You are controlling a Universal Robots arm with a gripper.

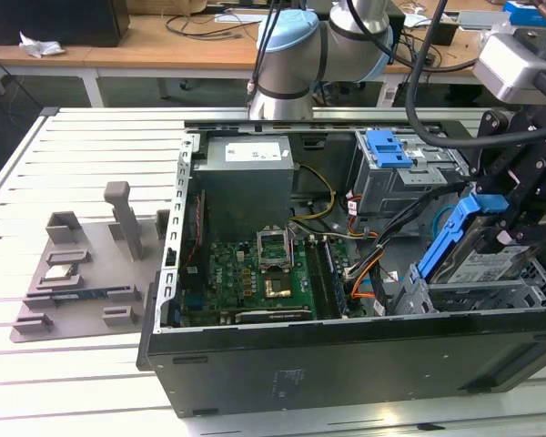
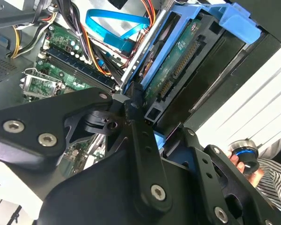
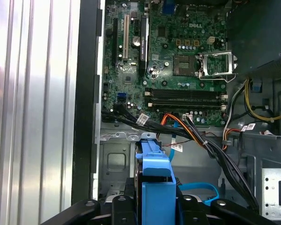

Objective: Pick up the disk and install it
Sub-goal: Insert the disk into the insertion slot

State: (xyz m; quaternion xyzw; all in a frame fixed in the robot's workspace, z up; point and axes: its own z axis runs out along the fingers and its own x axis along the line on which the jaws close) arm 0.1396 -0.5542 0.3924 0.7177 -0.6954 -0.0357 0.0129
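Both jaws clamp the disk (image 1: 450, 238) tight, tilted over the drive cage (image 1: 446, 297)

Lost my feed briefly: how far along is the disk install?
Pickup looks done: the gripper is shut on the disk, by its blue carrier. In hand: the disk hangs tilted over the drive cage at the exterior view's right. Left: it is not yet seated in the cage.
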